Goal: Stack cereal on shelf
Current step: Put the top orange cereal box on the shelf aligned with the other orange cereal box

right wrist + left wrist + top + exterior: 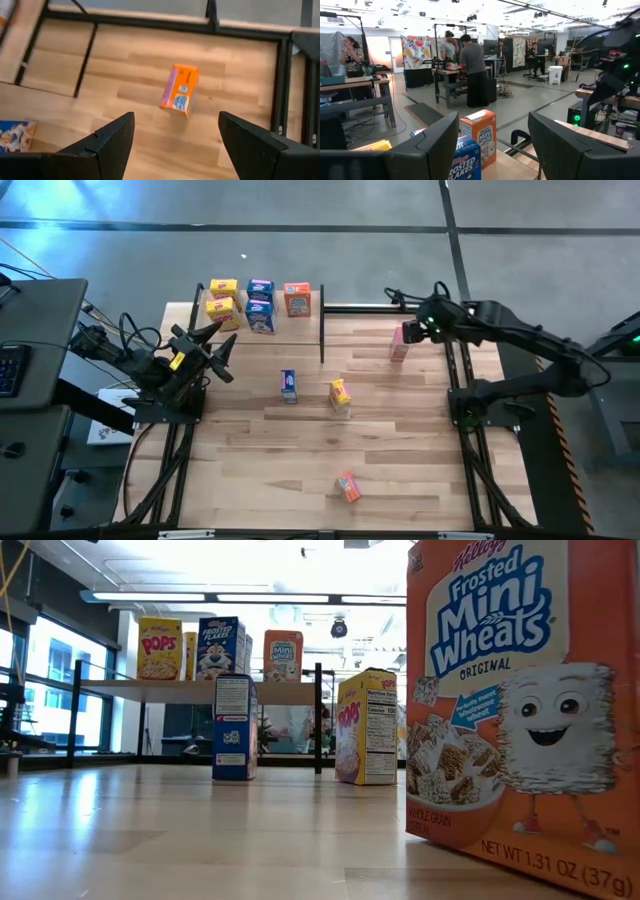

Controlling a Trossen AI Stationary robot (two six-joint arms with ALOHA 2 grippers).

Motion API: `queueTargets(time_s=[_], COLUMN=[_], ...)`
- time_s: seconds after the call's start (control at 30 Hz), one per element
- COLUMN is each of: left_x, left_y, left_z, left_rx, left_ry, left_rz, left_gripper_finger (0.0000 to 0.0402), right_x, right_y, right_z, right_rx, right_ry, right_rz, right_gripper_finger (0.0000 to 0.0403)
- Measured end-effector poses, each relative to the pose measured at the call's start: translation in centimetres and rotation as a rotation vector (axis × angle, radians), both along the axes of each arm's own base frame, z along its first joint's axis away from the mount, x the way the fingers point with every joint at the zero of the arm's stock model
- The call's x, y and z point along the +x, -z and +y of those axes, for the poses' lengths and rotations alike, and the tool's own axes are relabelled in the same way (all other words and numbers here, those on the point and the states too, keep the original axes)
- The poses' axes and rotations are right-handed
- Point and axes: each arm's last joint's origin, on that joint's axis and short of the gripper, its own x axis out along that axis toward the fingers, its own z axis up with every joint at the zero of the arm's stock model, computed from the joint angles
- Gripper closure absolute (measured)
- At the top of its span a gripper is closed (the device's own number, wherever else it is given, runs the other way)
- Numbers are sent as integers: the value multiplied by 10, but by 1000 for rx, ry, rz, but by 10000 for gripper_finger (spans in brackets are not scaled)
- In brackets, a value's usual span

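Left gripper [216,343] hovers with fingers spread wide just left of the shelf [262,332], aimed at its upright boxes. Blue box [289,385] and yellow box [340,395] stand mid-surface. Right gripper [412,328], fingers wide, points down over an orange box [179,90] standing far right

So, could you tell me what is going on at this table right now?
The robot is stacking cereal boxes on the shelf. Five boxes already stand there. The right gripper hovers open over an orange box near the table's far edge. The left gripper waits open beside the shelf. A blue box, a yellow box and another orange box are on the tabletop.
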Motion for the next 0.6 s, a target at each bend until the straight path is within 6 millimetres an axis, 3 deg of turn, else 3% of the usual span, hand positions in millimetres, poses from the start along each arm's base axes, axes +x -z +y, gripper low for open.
queueTargets(time_s=[0.6], left_x=[0], left_y=[0], left_z=[0], left_rx=[0], left_ry=[0], left_rz=[0], left_gripper_finger=[172], right_x=[27], right_y=[43], right_z=[-63], right_rx=[234], right_ry=[21], right_rz=[118], right_gripper_finger=[121])
